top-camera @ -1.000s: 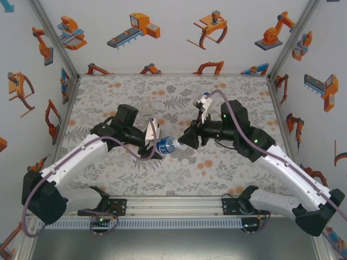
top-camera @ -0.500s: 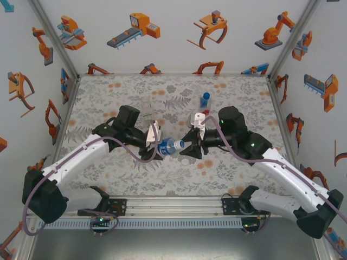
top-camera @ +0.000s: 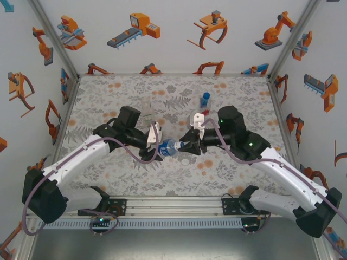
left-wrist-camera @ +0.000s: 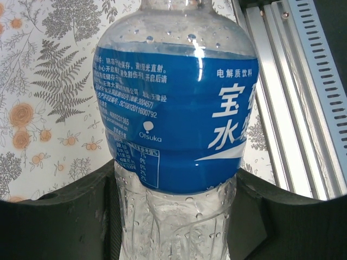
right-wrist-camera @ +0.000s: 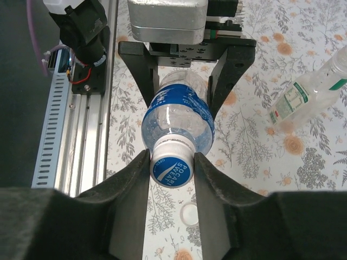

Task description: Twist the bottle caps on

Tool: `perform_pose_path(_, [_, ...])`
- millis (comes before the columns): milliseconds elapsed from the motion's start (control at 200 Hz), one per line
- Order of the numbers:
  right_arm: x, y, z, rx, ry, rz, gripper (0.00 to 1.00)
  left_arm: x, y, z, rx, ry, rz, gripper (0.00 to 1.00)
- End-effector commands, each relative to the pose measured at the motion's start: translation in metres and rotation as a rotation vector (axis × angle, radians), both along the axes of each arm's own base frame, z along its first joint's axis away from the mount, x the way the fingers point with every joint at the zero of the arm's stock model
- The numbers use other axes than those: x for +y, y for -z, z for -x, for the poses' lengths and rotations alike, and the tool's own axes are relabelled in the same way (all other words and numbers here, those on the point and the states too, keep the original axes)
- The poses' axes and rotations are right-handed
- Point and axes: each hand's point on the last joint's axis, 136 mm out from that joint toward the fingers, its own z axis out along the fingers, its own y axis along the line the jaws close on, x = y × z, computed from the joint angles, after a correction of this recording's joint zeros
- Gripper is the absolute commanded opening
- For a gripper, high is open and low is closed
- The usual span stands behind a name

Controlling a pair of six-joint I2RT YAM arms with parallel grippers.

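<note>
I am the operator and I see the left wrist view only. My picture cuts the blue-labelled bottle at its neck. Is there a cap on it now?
Observer: Yes. A white cap sits on the neck of the blue-labelled bottle, gripped between the fingers of the right end effector.
Operator: Is any other cap lying near?
Observer: One white cap lies on the table, below the right end effector.
Operator: And the tall narrow bottle?
Observer: The tall narrow bottle lies on its side on the table, apart from both arms.
</note>
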Motion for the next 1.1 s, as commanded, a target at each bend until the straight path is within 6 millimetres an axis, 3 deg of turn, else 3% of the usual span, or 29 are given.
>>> perform_pose_path(0, [0.002,0.003,0.000,0.022,0.001,0.006,0.29,-0.001,-0.004,0.003,-0.008,0.012,0.017,0.00])
perform_pose_path(125, [0.001,0.006,-0.011,0.140,0.115,0.008,0.17,0.000,-0.006,0.003,-0.013,0.010,0.021,0.00])
perform_pose_path(230, [-0.004,0.011,-0.037,0.364,0.349,-0.026,0.00,-0.001,-0.004,-0.002,-0.017,-0.014,0.006,0.00])
perform_pose_path(340, [-0.022,0.033,-0.067,0.752,0.696,-0.074,0.00,0.000,-0.002,-0.007,-0.029,-0.039,-0.009,0.00])
perform_pose_path(441, [-0.035,0.059,-0.071,1.126,0.915,-0.127,0.00,0.000,-0.001,-0.010,-0.039,-0.053,-0.013,0.00])
perform_pose_path(506, [-0.036,0.071,-0.071,1.332,0.989,-0.195,0.00,0.000,-0.001,-0.011,-0.042,-0.059,-0.015,0.00])
perform_pose_path(601, [-0.031,0.072,-0.074,1.505,0.990,-0.312,0.00,0.000,-0.001,-0.013,-0.046,-0.068,-0.019,0.00])
perform_pose_path(796, [-0.029,0.062,-0.076,1.470,0.974,-0.311,0.00,0.000,-0.001,-0.013,-0.045,-0.070,-0.019,0.00])
perform_pose_path(861, [-0.029,0.053,-0.078,1.403,0.953,-0.304,0.15,0.000,-0.001,-0.013,-0.044,-0.069,-0.018,0.00])
perform_pose_path(941, [-0.031,0.036,-0.080,1.257,0.906,-0.279,0.41,0.000,-0.001,-0.013,-0.043,-0.067,-0.018,0.00])
perform_pose_path(1096, [-0.029,-0.006,-0.071,0.816,0.714,-0.162,0.53,-0.001,-0.001,-0.012,-0.041,-0.063,-0.017,0.00])
